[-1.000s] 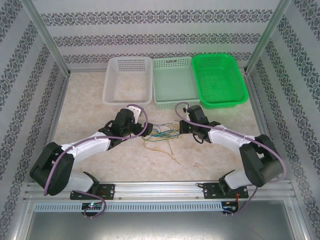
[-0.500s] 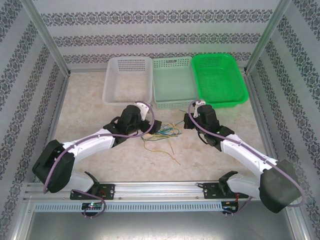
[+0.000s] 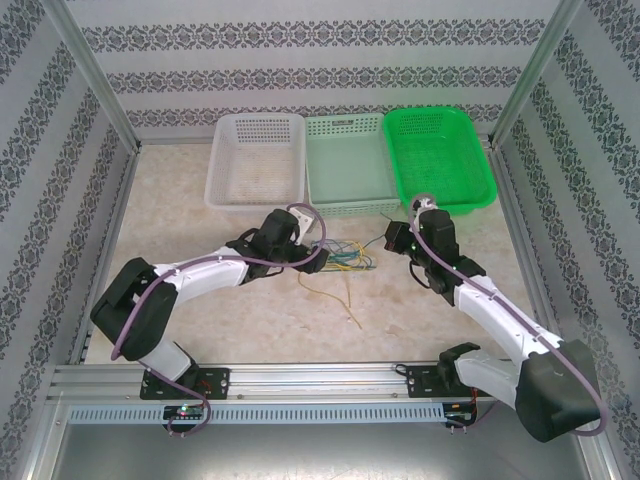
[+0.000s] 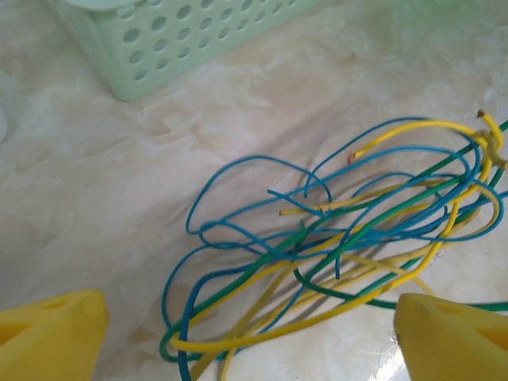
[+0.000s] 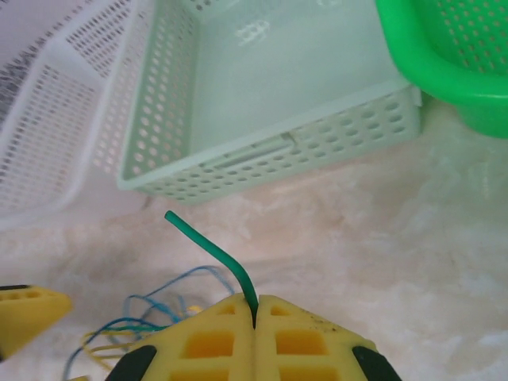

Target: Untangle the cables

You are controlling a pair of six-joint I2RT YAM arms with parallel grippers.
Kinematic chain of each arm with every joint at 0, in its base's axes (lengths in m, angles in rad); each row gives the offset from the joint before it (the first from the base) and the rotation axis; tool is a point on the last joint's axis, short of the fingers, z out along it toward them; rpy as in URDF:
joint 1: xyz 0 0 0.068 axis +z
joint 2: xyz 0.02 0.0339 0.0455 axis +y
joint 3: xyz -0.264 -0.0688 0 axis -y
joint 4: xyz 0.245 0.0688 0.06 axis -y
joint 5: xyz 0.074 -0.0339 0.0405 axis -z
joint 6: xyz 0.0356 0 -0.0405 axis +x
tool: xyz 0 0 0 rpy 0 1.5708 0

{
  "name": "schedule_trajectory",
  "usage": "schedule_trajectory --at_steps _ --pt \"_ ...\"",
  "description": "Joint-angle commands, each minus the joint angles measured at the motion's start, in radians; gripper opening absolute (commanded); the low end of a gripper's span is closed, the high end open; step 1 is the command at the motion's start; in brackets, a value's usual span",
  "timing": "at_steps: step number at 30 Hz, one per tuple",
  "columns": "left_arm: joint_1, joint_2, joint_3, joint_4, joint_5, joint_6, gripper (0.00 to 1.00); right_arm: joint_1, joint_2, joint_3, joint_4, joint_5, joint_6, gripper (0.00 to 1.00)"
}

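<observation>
The cables (image 4: 333, 254) lie as a loose tangle of yellow, blue and dark green strands on the marble tabletop, mid-table in the top view (image 3: 345, 258). My left gripper (image 4: 250, 349) is open, its yellow fingertips (image 4: 48, 337) wide apart at either side of the tangle's near end, gripping nothing. In the top view the left gripper (image 3: 320, 260) sits at the tangle's left edge. My right gripper (image 5: 254, 313) is shut on a dark green cable (image 5: 210, 246), whose free end pokes up past the pads. The right gripper (image 3: 397, 240) is right of the tangle.
Three baskets stand in a row at the back: white (image 3: 255, 160), light green (image 3: 345, 165) and bright green (image 3: 440, 160). The light green basket (image 4: 182, 40) lies just beyond the tangle. A loose yellow strand (image 3: 350, 312) trails toward the near edge.
The right gripper has moved right with the green cable, drawing the tangle rightward. The left arm has followed to the right, up to the tangle's left edge.
</observation>
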Motion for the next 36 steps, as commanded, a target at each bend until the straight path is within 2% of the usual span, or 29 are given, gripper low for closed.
schedule_trajectory --at_steps 1,4,7,9,10,11,13,14,15,19,23,26,29,33,36 --pt "-0.015 0.052 0.059 -0.019 0.031 0.006 0.89 -0.004 -0.034 0.025 0.072 -0.11 0.07 0.0" --pt "-0.014 0.099 0.093 -0.027 0.052 -0.001 0.86 -0.003 -0.036 0.014 0.109 -0.132 0.098 0.0" --pt "-0.014 0.132 0.117 -0.038 0.033 -0.017 0.82 -0.003 0.004 0.024 0.024 -0.099 0.063 0.0" --pt "-0.013 0.144 0.138 -0.077 -0.018 -0.029 0.8 -0.007 0.043 0.009 -0.022 -0.071 0.05 0.0" --pt "-0.014 0.143 0.143 -0.097 -0.044 -0.033 0.82 -0.007 0.063 0.003 -0.042 -0.054 0.047 0.08" --pt "-0.014 0.134 0.143 -0.113 -0.075 -0.038 0.85 -0.009 0.087 -0.002 -0.075 -0.033 0.041 0.2" --pt "-0.012 0.103 0.131 -0.136 -0.145 -0.059 0.92 -0.01 0.127 -0.005 -0.117 -0.014 0.01 0.31" --pt "-0.012 0.08 0.124 -0.152 -0.186 -0.07 0.95 -0.009 0.144 -0.002 -0.14 -0.009 -0.006 0.44" --pt "-0.012 0.055 0.117 -0.171 -0.226 -0.082 1.0 -0.009 0.155 0.002 -0.156 -0.012 -0.018 0.53" --pt "-0.011 -0.054 0.103 -0.265 -0.353 -0.11 0.99 0.012 0.154 0.014 -0.182 0.0 -0.047 0.64" --pt "-0.011 -0.177 0.074 -0.358 -0.412 -0.144 0.99 0.046 0.135 0.041 -0.225 0.037 -0.058 0.66" --pt "-0.005 -0.237 0.029 -0.426 -0.335 -0.198 1.0 0.091 0.106 0.045 -0.261 0.087 -0.059 0.67" --pt "0.0 -0.225 -0.033 -0.469 -0.23 -0.302 1.0 0.128 0.068 0.03 -0.266 0.13 -0.06 0.68" --pt "0.007 -0.194 -0.125 -0.404 -0.067 -0.441 0.91 0.164 0.032 0.032 -0.255 0.173 -0.077 0.69" --pt "0.006 -0.142 -0.134 -0.381 0.015 -0.506 0.85 0.195 0.049 0.052 -0.215 0.192 -0.112 0.7"
